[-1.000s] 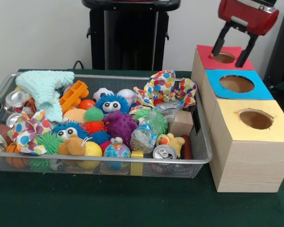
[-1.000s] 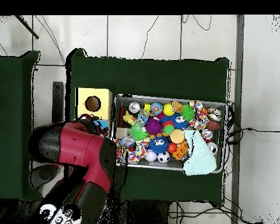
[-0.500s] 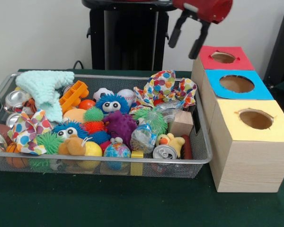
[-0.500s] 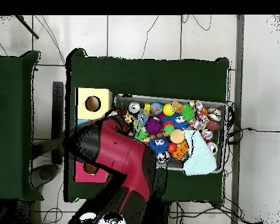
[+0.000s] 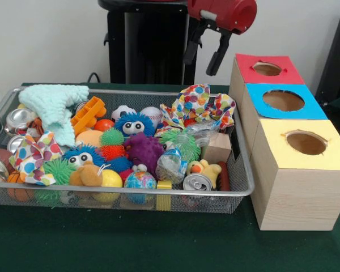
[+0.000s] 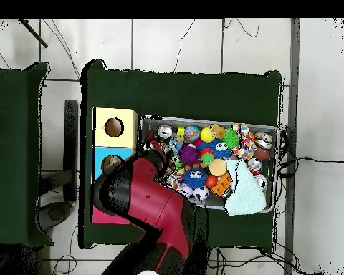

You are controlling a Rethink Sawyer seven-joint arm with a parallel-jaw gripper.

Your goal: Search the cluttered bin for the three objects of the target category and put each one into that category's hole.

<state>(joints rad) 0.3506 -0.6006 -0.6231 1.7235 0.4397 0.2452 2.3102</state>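
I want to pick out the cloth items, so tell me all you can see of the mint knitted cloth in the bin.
The mint knitted cloth is pale green, soft and nubby, loosely crumpled. It lies in the wire bin, draped over a silver can, next to the orange plastic toy. In the overhead view it covers one corner.

green cloth under everything

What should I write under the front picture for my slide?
Open gripper hovers above a toy-filled wire bin beside three boxes.
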